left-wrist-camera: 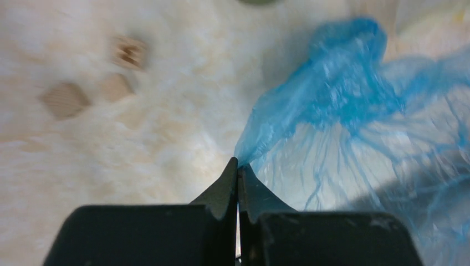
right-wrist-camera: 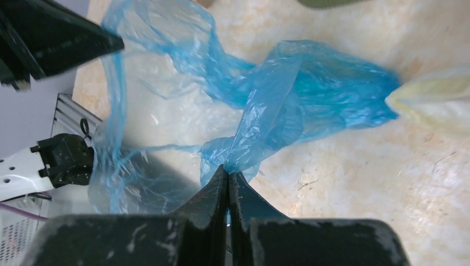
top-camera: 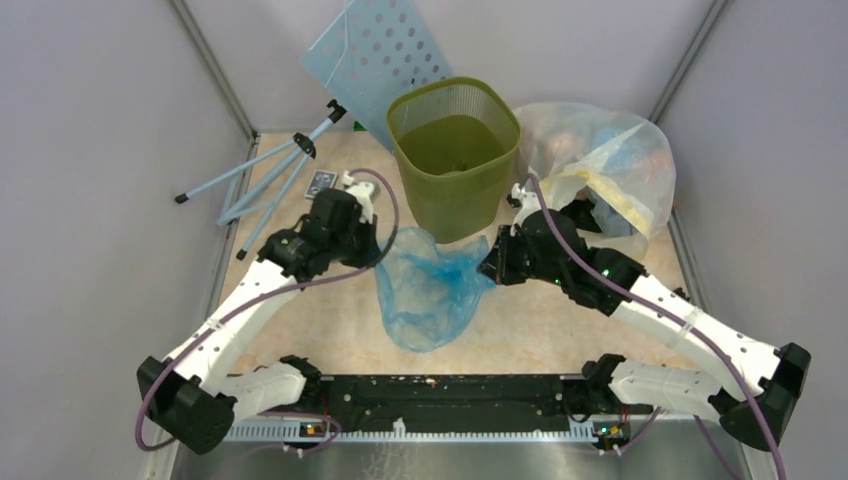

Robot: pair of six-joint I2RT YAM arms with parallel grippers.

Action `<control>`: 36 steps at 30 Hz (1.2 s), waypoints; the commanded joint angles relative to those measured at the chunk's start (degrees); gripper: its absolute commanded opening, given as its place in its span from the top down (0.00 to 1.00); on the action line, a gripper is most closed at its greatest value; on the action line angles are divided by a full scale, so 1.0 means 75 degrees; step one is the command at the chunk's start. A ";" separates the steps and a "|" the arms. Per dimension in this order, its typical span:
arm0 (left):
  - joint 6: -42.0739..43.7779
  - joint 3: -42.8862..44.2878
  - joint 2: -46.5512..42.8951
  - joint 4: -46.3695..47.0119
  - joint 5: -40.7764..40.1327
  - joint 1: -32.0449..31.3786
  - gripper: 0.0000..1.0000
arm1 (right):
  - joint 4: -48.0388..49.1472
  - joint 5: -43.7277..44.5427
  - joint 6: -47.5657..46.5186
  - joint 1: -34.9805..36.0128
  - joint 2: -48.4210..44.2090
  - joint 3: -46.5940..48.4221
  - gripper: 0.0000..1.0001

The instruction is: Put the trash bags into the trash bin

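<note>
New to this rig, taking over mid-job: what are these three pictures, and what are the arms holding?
Two robot arms are bolted at the table's near edge. The wide picture comes from a fixed camera above and behind them; the other two come from a camera on each wrist. On the table are an olive-green trash bin, a clear bag of colourful items, a perforated blue panel and a tripod. The left end effector and the right end effector are each shut on an edge of the light-blue trash bag, spread between them in front of the bin.
</note>
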 commanded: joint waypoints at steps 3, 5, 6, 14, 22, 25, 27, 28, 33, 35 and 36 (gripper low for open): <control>0.0468 0.1974 -0.0631 -0.0778 -0.1675 0.1047 1.00 | -0.0953 0.1001 -0.1179 0.0027 0.0060 0.1917 1.00; 0.0574 0.2277 -0.0828 -0.0858 -0.2517 0.1125 1.00 | -0.1219 0.1728 -0.1047 0.0031 0.0015 0.2144 1.00; 0.0549 0.2345 -0.0904 -0.0884 -0.2849 0.1141 1.00 | -0.1283 0.2066 -0.0934 0.0028 -0.0049 0.2113 1.00; -0.0715 0.1344 -0.2004 -0.0570 -0.4936 0.1161 1.00 | -0.2096 0.4828 0.1013 0.0014 -0.0641 0.0932 1.00; -0.0671 0.0798 -0.2224 0.0252 -0.3497 0.1157 1.00 | -0.1100 0.3884 -0.0108 0.0016 -0.0956 0.0280 1.00; -0.0350 0.0378 -0.2467 0.1319 -0.1187 0.1157 1.00 | 0.0057 0.2145 -0.1338 0.0013 -0.1476 -0.0175 0.86; -0.0316 0.0148 -0.2507 0.1868 0.0164 0.1156 1.00 | 0.0582 0.1402 -0.1747 0.0015 -0.1806 -0.0435 0.68; -0.0321 0.0093 -0.2481 0.2063 0.0681 0.1160 1.00 | 0.0746 0.1177 -0.1897 0.0015 -0.1940 -0.0549 0.61; -0.0439 -0.0179 -0.2202 0.2615 0.2256 0.1147 1.00 | 0.0867 0.0733 -0.2646 0.0015 -0.2059 -0.0734 0.43; -0.0576 -0.0305 -0.2122 0.2714 0.2488 0.1149 1.00 | 0.0847 0.0508 -0.2914 0.0016 -0.1924 -0.0689 0.42; -0.0625 -0.0353 -0.2097 0.2772 0.2576 0.1152 1.00 | 0.0913 0.0270 -0.3044 0.0016 -0.1871 -0.0674 0.42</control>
